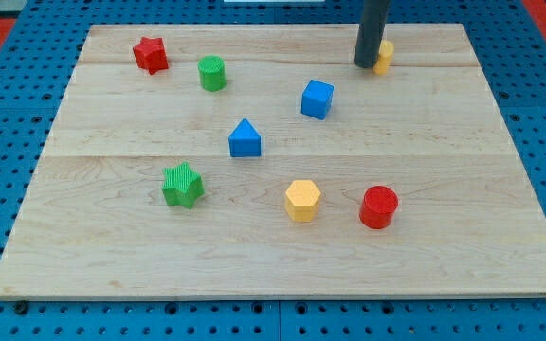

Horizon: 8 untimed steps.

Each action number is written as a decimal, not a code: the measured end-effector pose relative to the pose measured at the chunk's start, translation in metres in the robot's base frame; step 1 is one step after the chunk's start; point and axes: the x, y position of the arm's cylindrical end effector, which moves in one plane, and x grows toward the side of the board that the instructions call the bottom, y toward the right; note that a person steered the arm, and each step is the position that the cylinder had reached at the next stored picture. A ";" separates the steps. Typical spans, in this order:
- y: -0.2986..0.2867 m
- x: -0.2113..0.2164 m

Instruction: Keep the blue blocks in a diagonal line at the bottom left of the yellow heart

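A yellow block (385, 55), likely the heart, sits near the view's top, half hidden behind my rod. My tip (365, 64) rests on the board right against its left side. A blue cube (318, 98) lies below and to the left of the tip. A blue triangular block (245, 138) lies further down and left of the cube. The two blue blocks and the yellow block run along one diagonal from top right to bottom left.
A red star (150, 54) and a green cylinder (212, 73) sit at the top left. A green star (182, 185) is at the lower left. A yellow hexagon (302, 200) and a red cylinder (379, 206) sit at the lower middle. The wooden board (83, 265) lies on a blue pegboard.
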 end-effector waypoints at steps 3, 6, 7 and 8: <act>0.058 0.127; -0.088 0.113; -0.098 0.081; -0.067 0.056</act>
